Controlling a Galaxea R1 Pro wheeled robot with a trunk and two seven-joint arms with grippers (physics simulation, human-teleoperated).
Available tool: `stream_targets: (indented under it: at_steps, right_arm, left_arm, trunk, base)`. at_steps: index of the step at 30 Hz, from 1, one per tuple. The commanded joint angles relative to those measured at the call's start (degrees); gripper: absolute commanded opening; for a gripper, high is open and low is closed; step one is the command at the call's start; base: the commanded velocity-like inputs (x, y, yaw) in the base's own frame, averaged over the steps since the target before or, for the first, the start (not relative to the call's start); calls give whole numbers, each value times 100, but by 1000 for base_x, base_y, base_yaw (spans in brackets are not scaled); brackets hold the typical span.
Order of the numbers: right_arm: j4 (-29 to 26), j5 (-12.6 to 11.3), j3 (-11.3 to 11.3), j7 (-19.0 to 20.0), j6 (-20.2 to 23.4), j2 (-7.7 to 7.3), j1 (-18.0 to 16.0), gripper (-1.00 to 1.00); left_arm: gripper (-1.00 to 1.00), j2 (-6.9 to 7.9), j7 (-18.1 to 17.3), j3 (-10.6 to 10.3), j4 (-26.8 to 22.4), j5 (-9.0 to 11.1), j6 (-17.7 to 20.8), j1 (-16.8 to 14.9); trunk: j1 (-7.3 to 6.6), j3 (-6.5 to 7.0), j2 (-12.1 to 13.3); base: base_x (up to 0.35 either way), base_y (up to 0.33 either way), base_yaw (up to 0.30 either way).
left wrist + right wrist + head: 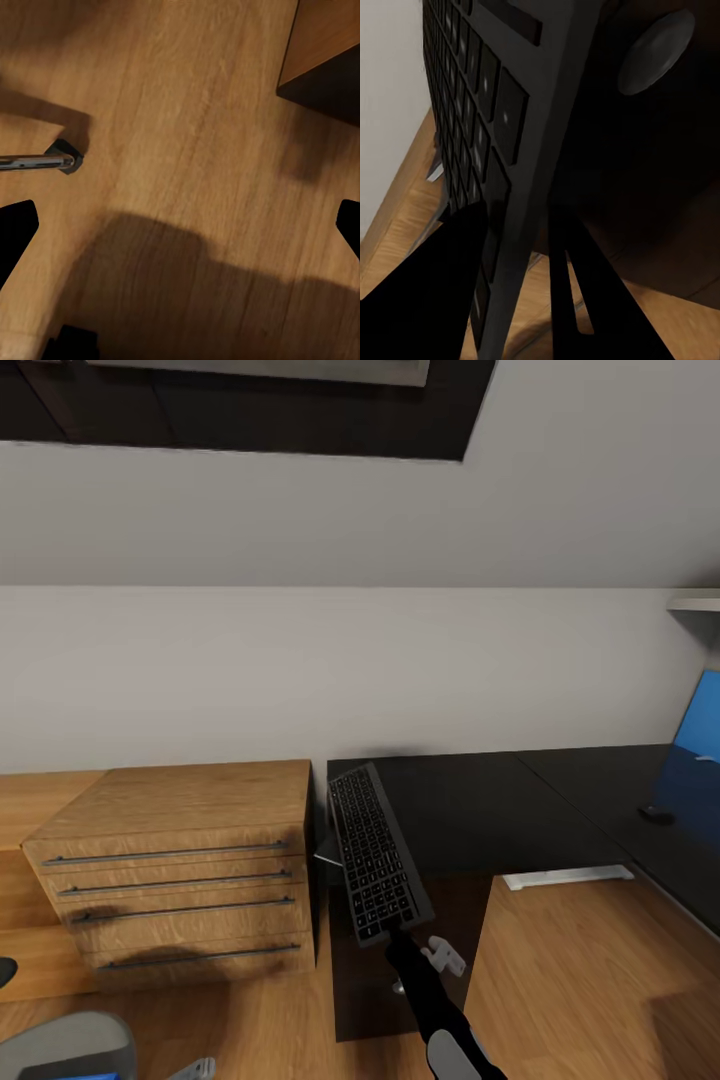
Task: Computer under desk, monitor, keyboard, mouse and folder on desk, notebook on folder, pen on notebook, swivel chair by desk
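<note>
Black keyboard (pixel 376 855), pinched at its near end by right tool (pixel 400 938), hangs mid-frame over table (pixel 480 800) edge; next, raise it and move it in over the desk.

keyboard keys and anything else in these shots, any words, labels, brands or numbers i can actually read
None can be read.
keyboard: pale marks on the keys, too small and blurred to make out in the head view; in the right wrist view they are only faint smudges.
wooden drawer cabinet: plain fronts with bar handles, no label.
desk: bare black top, no lettering.
</note>
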Motion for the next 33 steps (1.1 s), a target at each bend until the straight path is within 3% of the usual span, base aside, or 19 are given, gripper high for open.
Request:
stream_targets:
  at_steps: [1,14,27,29,33]
  right_arm:
    - [-3,-68,17,-5,-38,-8,-5,-100]
    - [-450,-68,32,-12,-38,-78,-5,-100]
    - [-839,-89,28,-188,15,-256,-5,-100]
    - [-897,-127,27,-214,62,-284,-5,-100]
    - [-1119,-476,27,-247,385,-480,-5,-100]
  left_arm:
    - [100,3,-18,-10,-7,50,33,-1]
    - [100,-10,-21,-14,-7,48,33,-1]
    - [100,-156,-21,-21,-7,35,30,-1]
    - [100,-196,-18,-24,-7,28,26,-1]
    - [100,-302,-15,-36,-5,1,8,-1]
  trunk:
    - [-23,13,39]
    - [-309,246,560]
    - [-594,479,1081]
    - [-638,515,1162]
    - [-726,587,1322]
  base:
    - [0,0,0]
    - [0,0,0]
    - [0,0,0]
    - [0,0,0]
    - [0,0,0]
